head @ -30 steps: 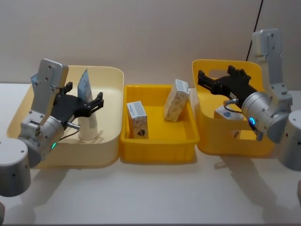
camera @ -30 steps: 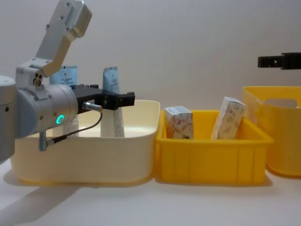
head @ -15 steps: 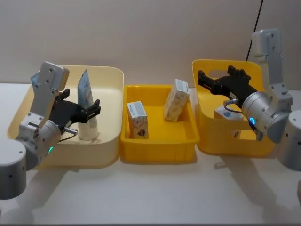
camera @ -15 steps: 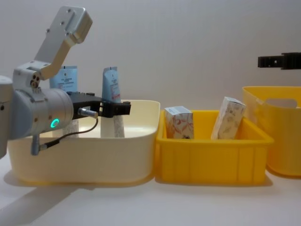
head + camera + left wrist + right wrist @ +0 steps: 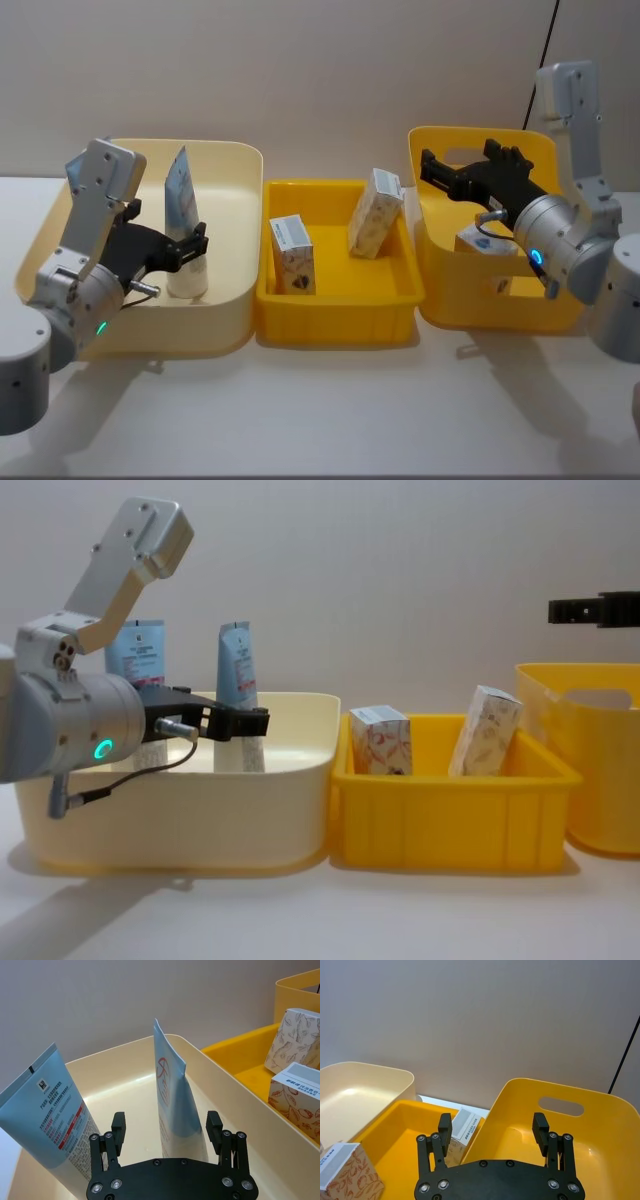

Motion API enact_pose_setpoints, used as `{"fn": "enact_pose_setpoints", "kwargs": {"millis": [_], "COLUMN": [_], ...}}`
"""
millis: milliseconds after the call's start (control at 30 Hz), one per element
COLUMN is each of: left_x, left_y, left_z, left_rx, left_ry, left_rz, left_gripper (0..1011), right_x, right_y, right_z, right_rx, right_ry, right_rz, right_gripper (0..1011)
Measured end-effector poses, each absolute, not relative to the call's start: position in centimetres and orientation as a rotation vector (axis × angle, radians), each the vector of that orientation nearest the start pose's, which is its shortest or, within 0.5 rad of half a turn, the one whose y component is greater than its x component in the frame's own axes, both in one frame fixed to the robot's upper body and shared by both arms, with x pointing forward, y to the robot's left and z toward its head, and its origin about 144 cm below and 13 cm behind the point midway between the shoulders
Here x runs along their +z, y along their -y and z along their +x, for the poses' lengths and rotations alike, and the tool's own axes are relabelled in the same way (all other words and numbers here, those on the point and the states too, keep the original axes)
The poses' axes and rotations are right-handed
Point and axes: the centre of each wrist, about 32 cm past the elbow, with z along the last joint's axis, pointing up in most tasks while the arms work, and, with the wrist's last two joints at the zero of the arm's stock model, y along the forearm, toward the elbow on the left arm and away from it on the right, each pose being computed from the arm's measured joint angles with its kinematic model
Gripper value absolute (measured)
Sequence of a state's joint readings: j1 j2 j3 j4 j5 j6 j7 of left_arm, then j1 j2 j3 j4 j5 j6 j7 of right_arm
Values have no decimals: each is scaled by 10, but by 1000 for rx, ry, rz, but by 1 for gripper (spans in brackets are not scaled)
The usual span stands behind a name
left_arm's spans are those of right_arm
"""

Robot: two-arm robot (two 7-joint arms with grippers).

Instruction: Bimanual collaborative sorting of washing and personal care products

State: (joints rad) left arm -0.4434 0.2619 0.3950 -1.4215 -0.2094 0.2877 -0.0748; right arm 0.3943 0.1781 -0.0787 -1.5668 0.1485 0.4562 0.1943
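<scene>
Two light-blue tubes stand in the cream bin (image 5: 235, 170): one (image 5: 182, 215) upright near the middle, the other (image 5: 137, 655) behind my left arm. My left gripper (image 5: 166, 1121) is open, at about the height of that bin's rim, with its fingers on either side of the middle tube (image 5: 175, 1105) and apart from it. Two floral cartons (image 5: 292, 253) (image 5: 375, 212) sit in the shallow yellow tray (image 5: 335, 320). Another carton (image 5: 480, 240) lies in the tall yellow bin (image 5: 440, 290). My right gripper (image 5: 458, 155) hangs open over that bin, holding nothing.
The three containers stand side by side on a white table (image 5: 330, 410), close to a grey wall. The tall yellow bin has a handle slot (image 5: 561, 1106) in its far wall. Bare table lies in front of the containers.
My left gripper has sunk lower at the cream bin and drawn back a little, staying open around the middle tube. The right arm has not moved.
</scene>
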Motion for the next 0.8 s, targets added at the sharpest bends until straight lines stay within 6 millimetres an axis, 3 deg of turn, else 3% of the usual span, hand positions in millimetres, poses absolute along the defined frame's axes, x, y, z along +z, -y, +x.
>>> {"fn": "enact_pose_setpoints", "kwargs": {"millis": [800], "left_x": [1233], "left_y": [-195], "left_z": [563], "left_rx": [1167], "left_ry": [71], "left_rz": [228], "left_gripper": [1003], "right_x": [1286], "right_y": [255], "right_z": [549], "right_rx": [-1317], "right_ry": [-25], "right_rz": [-103], "right_gripper": [1001]}}
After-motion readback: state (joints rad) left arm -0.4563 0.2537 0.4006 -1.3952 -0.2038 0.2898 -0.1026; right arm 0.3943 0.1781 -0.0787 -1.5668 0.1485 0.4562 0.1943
